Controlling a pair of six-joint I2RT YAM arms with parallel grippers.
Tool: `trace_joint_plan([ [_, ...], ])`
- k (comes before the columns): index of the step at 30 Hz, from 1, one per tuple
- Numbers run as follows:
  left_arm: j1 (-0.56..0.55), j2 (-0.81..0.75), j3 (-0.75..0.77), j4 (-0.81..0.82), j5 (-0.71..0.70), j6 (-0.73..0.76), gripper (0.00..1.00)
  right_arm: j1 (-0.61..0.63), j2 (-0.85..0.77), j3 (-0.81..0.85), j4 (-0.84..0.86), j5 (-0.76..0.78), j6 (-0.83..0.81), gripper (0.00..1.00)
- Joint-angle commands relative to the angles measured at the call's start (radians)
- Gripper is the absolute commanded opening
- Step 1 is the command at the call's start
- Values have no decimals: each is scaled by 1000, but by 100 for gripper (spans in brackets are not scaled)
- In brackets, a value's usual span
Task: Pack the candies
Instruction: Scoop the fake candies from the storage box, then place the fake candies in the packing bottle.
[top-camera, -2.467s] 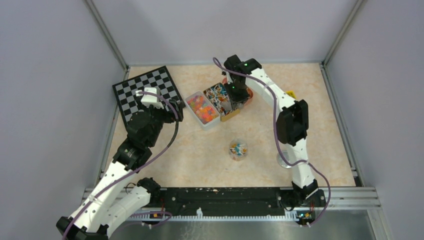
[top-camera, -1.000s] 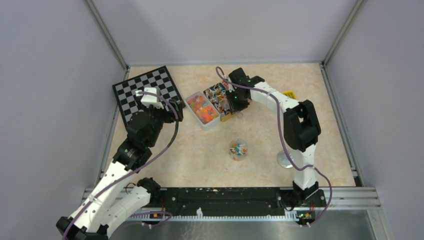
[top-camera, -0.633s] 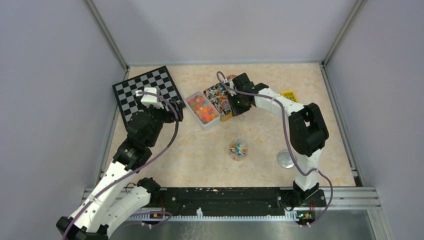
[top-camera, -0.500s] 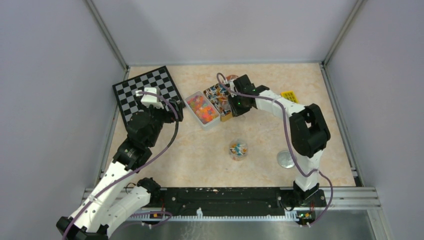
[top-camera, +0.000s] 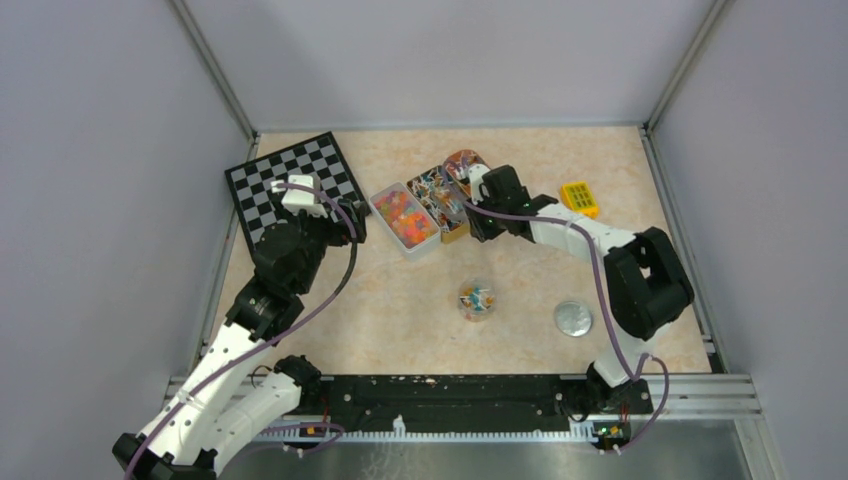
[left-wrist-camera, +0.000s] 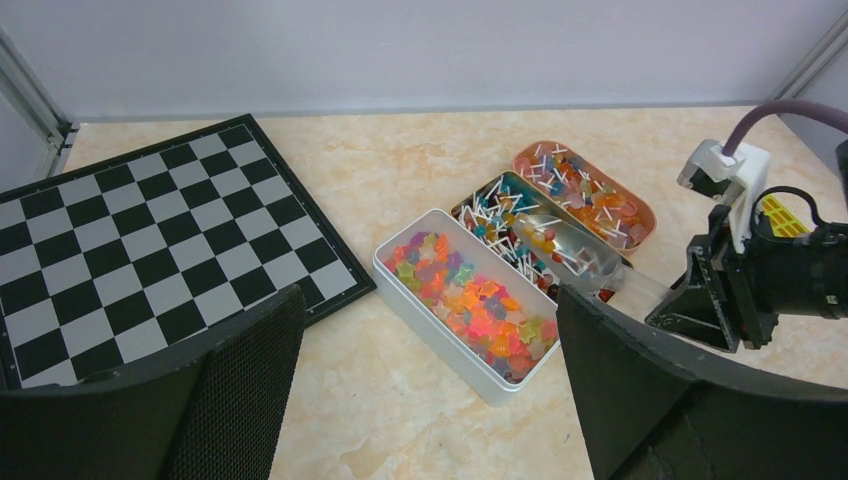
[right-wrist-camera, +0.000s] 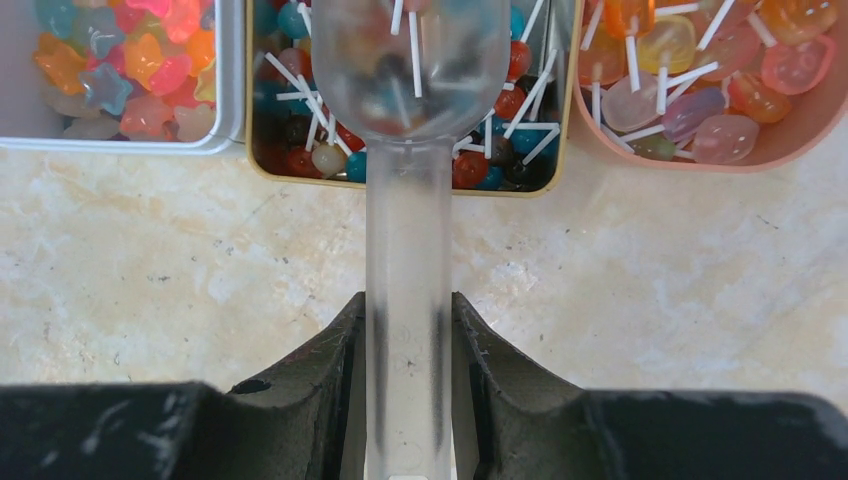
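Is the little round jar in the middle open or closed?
Open: the small clear round jar shows colourful candies inside; a round silvery lid lies apart from it.

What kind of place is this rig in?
Likely a lab robot cell: plain grey wall panels in aluminium framing close off the beige marble-pattern tabletop, a black-and-white checkerboard panel lies flat on it, and the white left arm and right arm are bolted to a black rail.
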Motion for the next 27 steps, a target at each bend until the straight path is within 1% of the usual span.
trace_joint_plan([
  [1,-5,-1,-7,55,-8,2,99,-6,-113,-35,145,-4,-36,0],
  [7,-5,0,-8,55,-9,2,99,-6,-175,-65,154,-18,-64,0],
  [13,-5,-1,-9,55,-9,1,99,-6,-274,-128,177,-48,-113,0],
  [16,-6,-1,-9,55,-8,1,99,-6,-323,-137,132,-59,-156,0],
  [22,-6,-2,-9,55,-5,-1,99,-6,-416,-118,-46,-116,-263,0],
  [24,-5,-1,-9,55,-7,-1,99,-6,-458,-120,-88,-129,-270,0],
  [27,-5,-1,-7,54,-8,-1,99,-6,-545,-156,-116,-194,-367,0],
])
